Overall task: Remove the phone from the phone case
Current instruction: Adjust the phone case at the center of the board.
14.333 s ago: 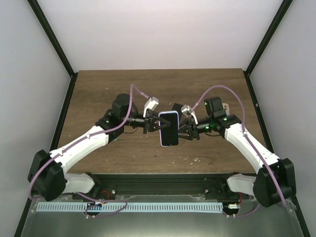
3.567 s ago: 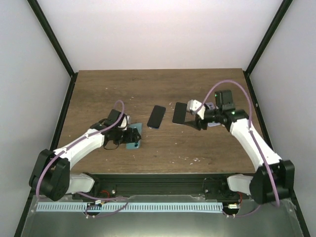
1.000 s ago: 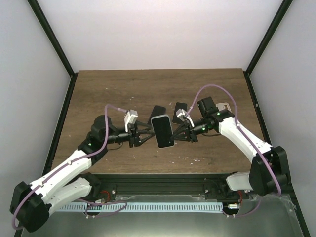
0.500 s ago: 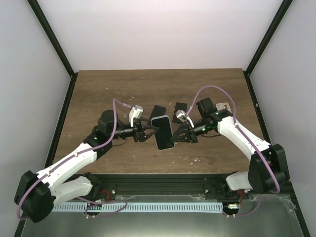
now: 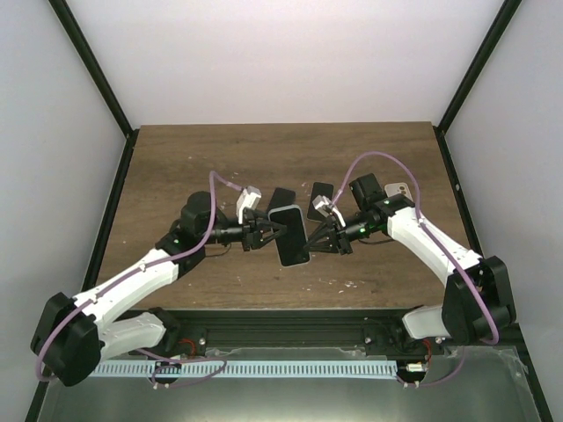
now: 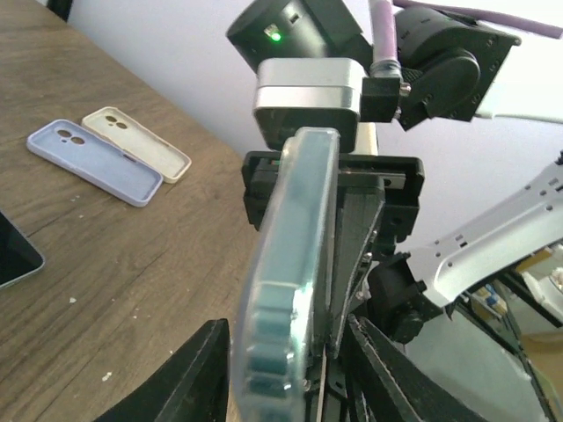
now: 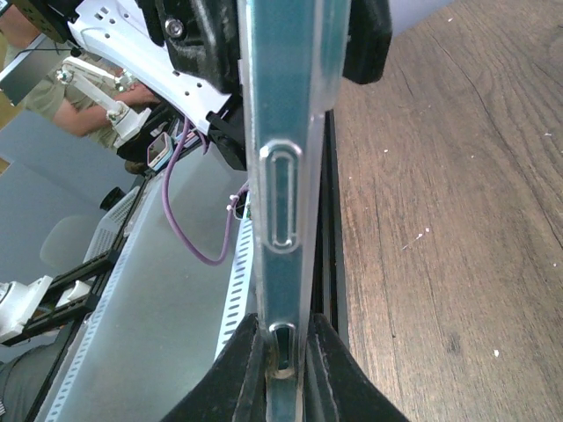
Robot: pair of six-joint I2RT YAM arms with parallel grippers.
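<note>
Phone case (image 5: pixel 290 236) hangs above the table (image 5: pixel 176 167), centre: right claw (image 5: pixel 315 237) clenched on its right edge; left claw (image 5: pixel 271 232) straddles its left edge, grip unclear.

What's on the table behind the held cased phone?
A left dark slab and a right dark slab, near ends covered by the cased phone and right gripper. Farther right, a lavender case and a beige case side by side. The slabs' type is unclear.
</note>
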